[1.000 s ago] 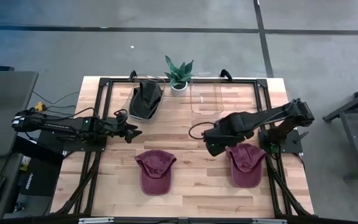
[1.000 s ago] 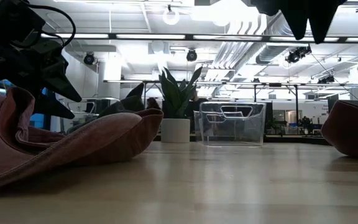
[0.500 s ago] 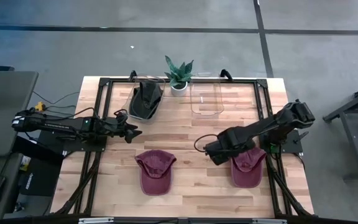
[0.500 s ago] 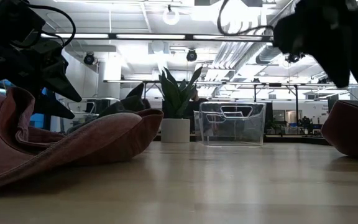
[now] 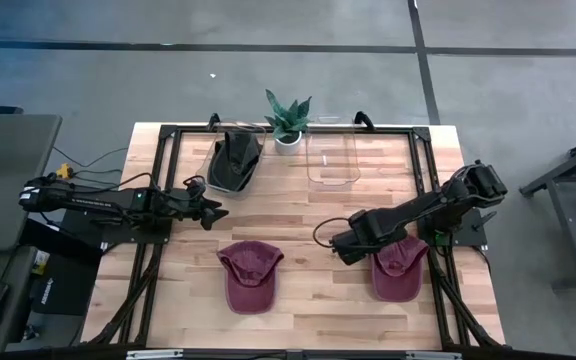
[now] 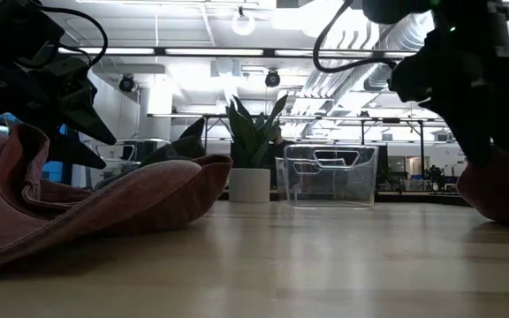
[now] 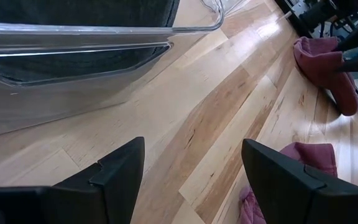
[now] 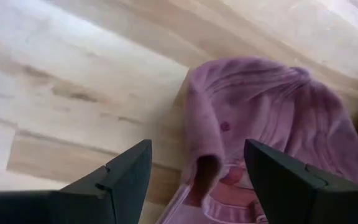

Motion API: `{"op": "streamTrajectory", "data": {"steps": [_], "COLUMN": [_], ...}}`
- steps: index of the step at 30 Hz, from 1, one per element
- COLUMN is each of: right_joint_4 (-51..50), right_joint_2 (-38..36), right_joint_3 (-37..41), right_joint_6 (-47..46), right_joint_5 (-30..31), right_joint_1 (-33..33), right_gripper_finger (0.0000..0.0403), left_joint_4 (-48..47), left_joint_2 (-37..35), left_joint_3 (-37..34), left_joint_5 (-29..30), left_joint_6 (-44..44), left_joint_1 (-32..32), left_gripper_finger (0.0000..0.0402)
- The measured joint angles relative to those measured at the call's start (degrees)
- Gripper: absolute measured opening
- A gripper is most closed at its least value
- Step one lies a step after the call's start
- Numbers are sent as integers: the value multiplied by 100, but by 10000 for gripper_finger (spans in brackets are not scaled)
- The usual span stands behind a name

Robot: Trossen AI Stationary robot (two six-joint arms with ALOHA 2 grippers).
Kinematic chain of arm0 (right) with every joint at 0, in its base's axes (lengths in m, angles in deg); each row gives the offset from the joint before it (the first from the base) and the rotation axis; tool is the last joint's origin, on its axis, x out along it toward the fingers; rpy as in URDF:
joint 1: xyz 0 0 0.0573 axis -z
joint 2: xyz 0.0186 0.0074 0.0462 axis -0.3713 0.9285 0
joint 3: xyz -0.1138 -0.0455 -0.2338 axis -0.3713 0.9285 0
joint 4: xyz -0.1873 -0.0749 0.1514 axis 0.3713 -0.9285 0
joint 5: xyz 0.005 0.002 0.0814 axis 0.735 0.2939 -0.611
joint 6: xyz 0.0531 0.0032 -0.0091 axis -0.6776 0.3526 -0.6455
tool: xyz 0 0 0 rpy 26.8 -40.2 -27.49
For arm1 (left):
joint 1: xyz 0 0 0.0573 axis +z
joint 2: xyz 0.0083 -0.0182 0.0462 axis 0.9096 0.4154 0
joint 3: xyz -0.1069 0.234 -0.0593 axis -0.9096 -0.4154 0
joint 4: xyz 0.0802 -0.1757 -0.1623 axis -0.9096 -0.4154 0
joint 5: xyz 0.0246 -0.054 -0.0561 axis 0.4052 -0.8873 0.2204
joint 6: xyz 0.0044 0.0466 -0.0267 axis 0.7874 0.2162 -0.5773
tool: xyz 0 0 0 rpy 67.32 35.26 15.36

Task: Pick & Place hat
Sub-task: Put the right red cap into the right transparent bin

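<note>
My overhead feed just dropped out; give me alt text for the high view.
The open right gripper hangs low at the left edge of the right maroon cap. A second maroon cap lies mid-table; the open left gripper waits near a clear bin holding a dark hat.

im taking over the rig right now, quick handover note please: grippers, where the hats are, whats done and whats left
Right gripper: open, low over the right maroon hat, nothing held.
Left gripper: open and empty, waiting beside the bin with the dark hat.
Hats: a second maroon hat lies flat near the table's front centre; the right one lies in front of the right arm's base.
Bins: one holds a dark hat; the clear bin right of the plant looks empty.
Done: apparently one hat binned.
Left: grasp and place both maroon hats, probably into the bins.
</note>
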Motion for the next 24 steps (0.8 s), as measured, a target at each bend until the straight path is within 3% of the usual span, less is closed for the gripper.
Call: {"op": "streamTrajectory", "data": {"steps": [7, 14, 24], "right_joint_4": [28, 945, 1354], "right_joint_2": [0, -2, -2], "right_joint_3": [11, 492, 869], "right_joint_6": [-154, -622, -755], "right_joint_5": [-356, -781, -887], "right_joint_1": [176, 223, 255], "right_gripper_finger": [250, 250, 250], "left_joint_4": [-1, 0, 0], "left_joint_2": [0, 0, 2], "left_joint_3": [0, 0, 0], "left_joint_5": [0, 1, 0], "left_joint_6": [0, -2, 0], "left_joint_1": [-2, -2, -1], "left_gripper_finger": [261, 261, 261]}}
